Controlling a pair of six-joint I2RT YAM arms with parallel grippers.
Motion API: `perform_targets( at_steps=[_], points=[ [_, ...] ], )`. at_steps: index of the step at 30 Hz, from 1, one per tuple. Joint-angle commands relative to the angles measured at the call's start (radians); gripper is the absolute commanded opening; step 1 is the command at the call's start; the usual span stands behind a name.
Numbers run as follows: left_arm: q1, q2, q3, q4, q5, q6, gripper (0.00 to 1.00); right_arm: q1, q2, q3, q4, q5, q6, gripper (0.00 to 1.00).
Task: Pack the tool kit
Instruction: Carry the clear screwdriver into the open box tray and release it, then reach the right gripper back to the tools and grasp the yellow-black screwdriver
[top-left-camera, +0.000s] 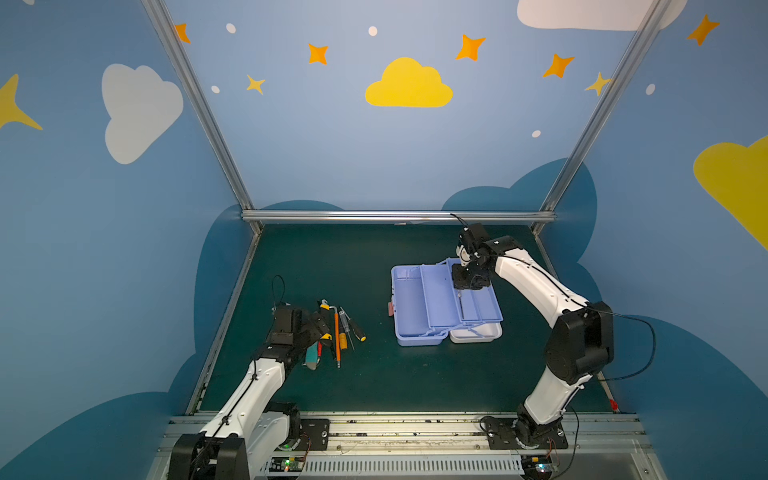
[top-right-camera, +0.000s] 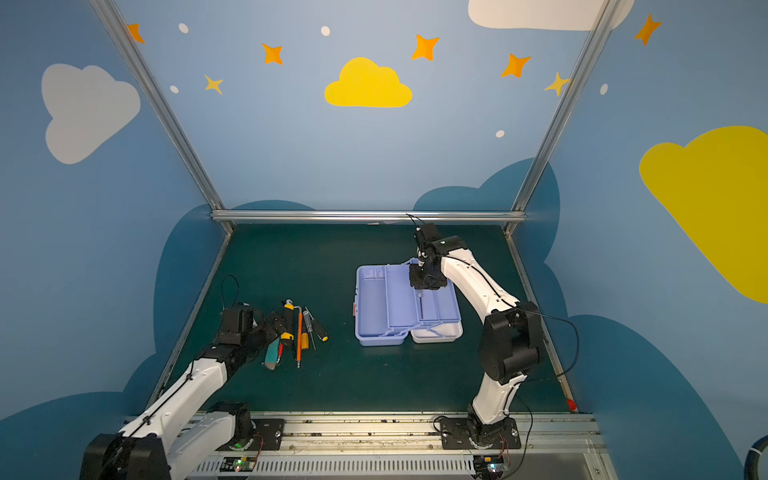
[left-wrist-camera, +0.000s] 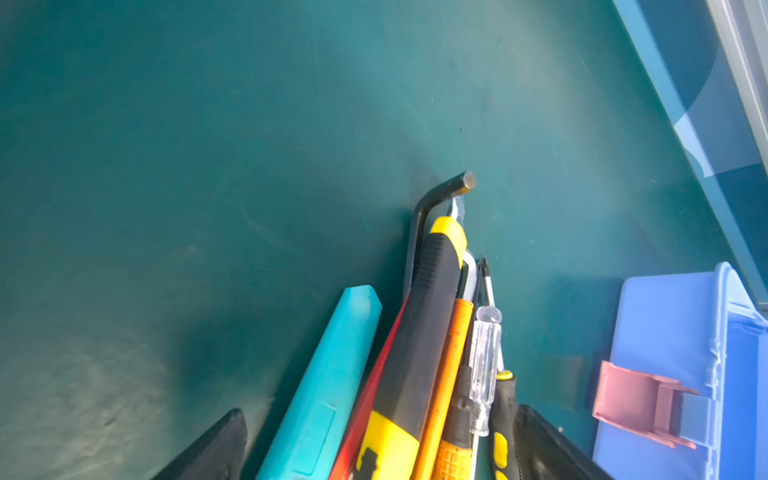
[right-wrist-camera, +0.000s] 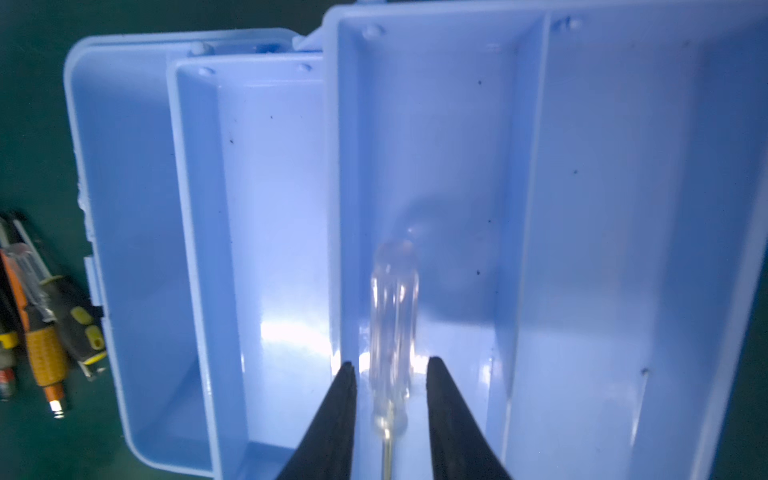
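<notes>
The tool kit stands open on the green table, right of centre in both top views, its lavender-blue base spread to the left, two stepped trays fanned out beside it and the white lid lying at their near edge on the right. The pink latch hangs off the base's outer wall on the side facing the loose tools. Above the upper tray, the right gripper points down with its black fingers slightly parted; a clear-handled screwdriver lies between them on the tray floor, with a thin gap showing on each side of the handle, in the compartment next to the middle tray. Well apart to the left, the other tools lie in a tight row on the table: a teal knife, a black-and-yellow utility knife, an orange wrench, a black hex key, a second clear screwdriver and a black-and-yellow screwdriver. The left gripper sits low at the near end of that row, spread wide, one finger on each side of the bundle and gripping none of it.
</notes>
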Motion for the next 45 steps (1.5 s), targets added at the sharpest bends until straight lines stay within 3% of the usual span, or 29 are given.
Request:
perform_targets(
  at_steps=[1, 5, 9, 17, 23, 28, 35, 45],
  points=[
    [0.003, -0.012, 0.024, -0.044, -0.040, 0.020, 1.00, 0.004, 0.013, 0.035, -0.032, 0.036, -0.008, 0.41],
    [0.006, -0.023, 0.032, -0.058, -0.051, 0.020, 1.00, 0.041, 0.006, 0.113, -0.093, 0.122, -0.017, 0.43],
    [0.007, -0.048, 0.034, -0.070, -0.069, 0.014, 1.00, 0.160, 0.009, 0.199, -0.098, 0.178, -0.047, 0.43],
    [0.010, -0.094, 0.028, -0.101, -0.105, 0.011, 1.00, 0.411, 0.221, 0.351, 0.027, -0.093, -0.090, 0.42],
    [0.013, -0.124, 0.024, -0.125, -0.119, 0.011, 1.00, 0.549, 0.450, 0.541, -0.063, -0.123, -0.108, 0.45],
    [0.014, -0.152, 0.020, -0.138, -0.137, 0.008, 1.00, 0.601, 0.581, 0.655, -0.152, -0.105, -0.077, 0.46],
    [0.014, -0.198, -0.017, -0.126, -0.152, -0.003, 1.00, 0.652, 0.692, 0.736, -0.220, 0.032, -0.037, 0.46],
    [0.016, -0.212, -0.028, -0.124, -0.156, -0.007, 1.00, 0.667, 0.748, 0.768, -0.207, -0.002, -0.044, 0.47]
  ],
)
